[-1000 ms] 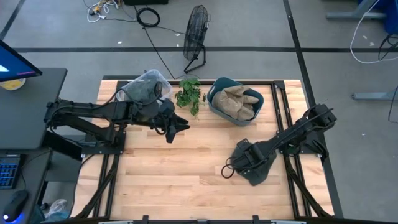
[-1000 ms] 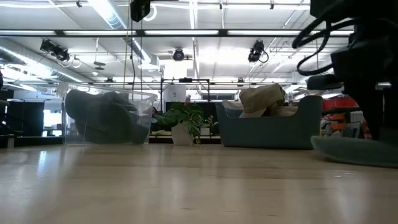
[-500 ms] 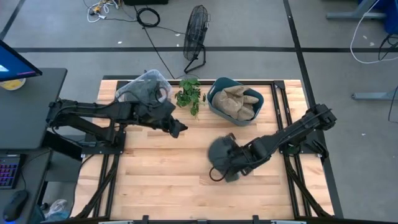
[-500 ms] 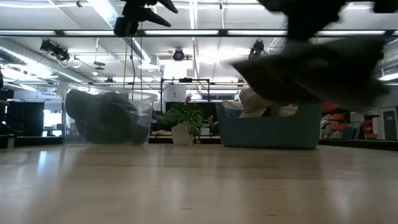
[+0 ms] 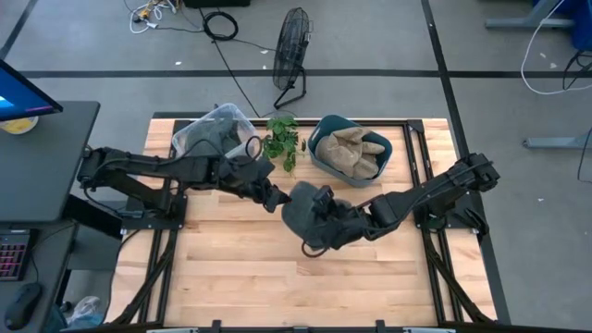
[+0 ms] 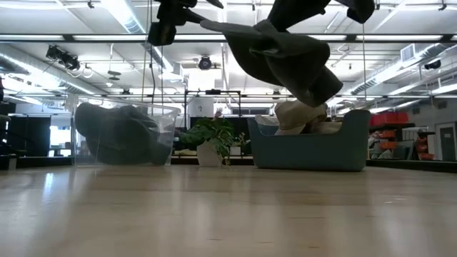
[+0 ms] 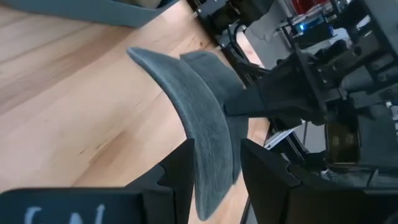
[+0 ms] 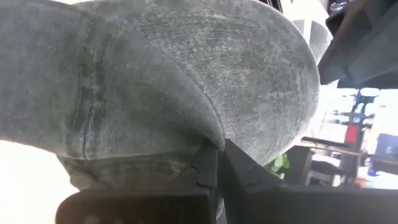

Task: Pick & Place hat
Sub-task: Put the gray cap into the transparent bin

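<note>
The dark grey hat (image 5: 307, 215) hangs in the air over the table's middle, high in the low view (image 6: 293, 53). My right gripper (image 5: 344, 220) reaches in from the table's right and is shut on it. My left gripper (image 5: 276, 202) comes from the left and is open. Its two fingers stand on either side of the hat's brim (image 7: 208, 134). A clear bin (image 5: 215, 135) at the far left holds more dark hats. My right gripper pinches the lower edge of the hat's crown (image 8: 202, 142) between its two shut fingers, slanting down from the table's right. The hat is lifted clear of the table and tilted, its brim (image 6: 228, 30) pointing toward my left gripper. My left gripper has the brim's edge (image 7: 214, 163) between its open fingers; I cannot tell whether they touch it.
A small potted plant (image 5: 281, 141) stands at the far edge between the clear bin and a blue-grey tub (image 5: 350, 154) of tan hats. Bare wood (image 5: 240, 268) lies along the near half of the table. A fan (image 5: 292, 51) stands on the floor beyond.
My right gripper has lifted the hat off the table's right side and carried it up and leftward to the middle, closing fully on it. My left gripper has moved rightward and toward the near edge, and it now meets the hat's brim.
</note>
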Action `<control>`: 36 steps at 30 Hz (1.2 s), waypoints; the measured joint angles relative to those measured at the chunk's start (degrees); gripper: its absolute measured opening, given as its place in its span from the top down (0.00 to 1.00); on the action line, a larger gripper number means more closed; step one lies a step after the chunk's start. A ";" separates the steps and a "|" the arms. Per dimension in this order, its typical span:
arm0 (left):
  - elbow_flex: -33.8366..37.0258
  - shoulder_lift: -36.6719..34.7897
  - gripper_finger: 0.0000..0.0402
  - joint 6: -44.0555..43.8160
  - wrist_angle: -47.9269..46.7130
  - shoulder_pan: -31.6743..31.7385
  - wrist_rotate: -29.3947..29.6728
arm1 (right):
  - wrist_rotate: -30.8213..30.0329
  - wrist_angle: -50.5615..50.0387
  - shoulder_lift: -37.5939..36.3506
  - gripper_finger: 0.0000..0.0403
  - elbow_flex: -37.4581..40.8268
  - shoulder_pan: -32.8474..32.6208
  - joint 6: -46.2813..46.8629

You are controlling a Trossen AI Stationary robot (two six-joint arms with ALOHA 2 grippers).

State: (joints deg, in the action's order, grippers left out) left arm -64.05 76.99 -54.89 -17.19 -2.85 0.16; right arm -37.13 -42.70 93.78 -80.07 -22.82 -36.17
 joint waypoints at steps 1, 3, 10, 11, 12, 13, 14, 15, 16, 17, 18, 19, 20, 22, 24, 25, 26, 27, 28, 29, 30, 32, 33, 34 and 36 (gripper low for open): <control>0.00 0.00 0.67 -0.02 -0.09 0.00 -0.03 | -0.26 0.02 0.00 1.00 0.01 0.17 -0.91; 0.00 0.00 0.67 -0.04 -0.41 0.01 -0.27 | -0.66 0.59 0.00 1.00 0.07 0.56 -3.44; 0.00 0.49 0.67 0.00 -1.31 0.18 0.02 | -0.44 1.41 0.02 1.00 0.13 1.35 -4.85; 0.00 0.49 0.67 -0.01 -1.71 0.25 0.12 | -0.65 1.10 0.02 1.00 0.13 1.35 -4.85; 0.00 0.54 0.67 -0.04 -2.45 0.47 0.25 | -0.87 0.95 0.02 1.00 0.13 1.35 -4.81; 0.00 0.59 0.67 -0.04 -3.08 0.62 0.44 | -1.06 0.98 0.02 1.00 0.13 1.36 -4.39; 0.00 0.59 0.67 -0.04 -3.39 0.80 0.50 | -1.28 1.00 0.02 1.00 0.13 1.31 -3.57; 0.00 0.59 0.67 -0.04 -3.63 1.00 0.50 | -1.41 1.07 0.02 1.00 0.13 1.29 -2.88; 0.00 0.59 0.67 -0.04 -3.87 1.18 0.50 | -1.53 1.13 0.02 1.00 0.13 1.30 -2.36; 0.00 0.61 0.67 0.02 -3.93 1.18 0.50 | -1.56 1.23 0.02 1.00 0.11 1.30 -2.20; 0.00 0.61 0.67 0.00 -3.89 1.18 0.50 | -1.56 1.25 0.02 1.00 0.11 1.30 -2.24; 0.00 0.61 0.67 0.02 -3.88 1.18 0.59 | -1.50 1.25 0.02 1.00 0.11 1.43 -2.25; 0.00 0.61 0.67 0.03 -3.91 1.18 0.63 | -1.38 1.26 0.02 1.00 0.11 1.55 -2.04; 0.00 0.61 0.67 0.30 -4.02 1.18 0.66 | -1.39 1.17 0.02 1.00 0.11 1.65 -0.81; 0.00 0.57 0.67 0.97 -3.98 1.18 0.66 | -1.37 0.63 0.02 1.00 0.11 1.69 0.07; 0.00 0.57 0.68 1.54 -3.98 1.21 0.66 | -1.36 0.57 0.02 1.00 0.11 1.70 -0.09; 0.00 0.58 0.68 2.07 -3.94 1.38 0.62 | -1.32 0.83 0.02 1.00 0.11 1.76 -0.79; 0.00 0.71 0.69 2.61 -3.80 1.44 0.41 | -1.25 1.42 0.02 1.00 0.11 2.08 -1.50; 0.00 0.90 0.70 2.94 -3.48 1.46 -0.09 | -1.12 2.32 0.02 1.00 0.11 2.29 -2.02; 0.00 1.06 0.71 3.39 -3.32 1.46 -0.47 | -0.93 3.37 0.02 1.00 0.11 2.70 -2.04; 0.00 1.22 0.73 4.21 -3.26 1.46 -0.64 | -0.78 4.44 0.02 1.00 0.11 3.22 -1.98; 0.00 1.36 0.77 4.55 -2.60 1.36 -0.63 | -0.69 5.95 0.02 0.99 0.11 4.23 -2.05; 0.00 1.33 0.80 4.55 -2.42 1.36 -0.67 | -0.71 6.69 0.04 0.98 0.11 4.67 -2.26; -0.02 1.27 0.82 4.61 -2.12 1.36 -0.84 | -0.58 7.17 0.06 0.98 0.13 5.08 -2.25; -0.04 1.10 0.89 5.57 -1.45 1.36 -1.06 | -0.32 7.95 0.11 0.96 0.17 5.92 -1.77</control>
State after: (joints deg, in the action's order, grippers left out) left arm -64.10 78.09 -49.32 -18.65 -1.50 -0.90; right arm -37.46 -34.75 93.89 -79.90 -16.90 -37.94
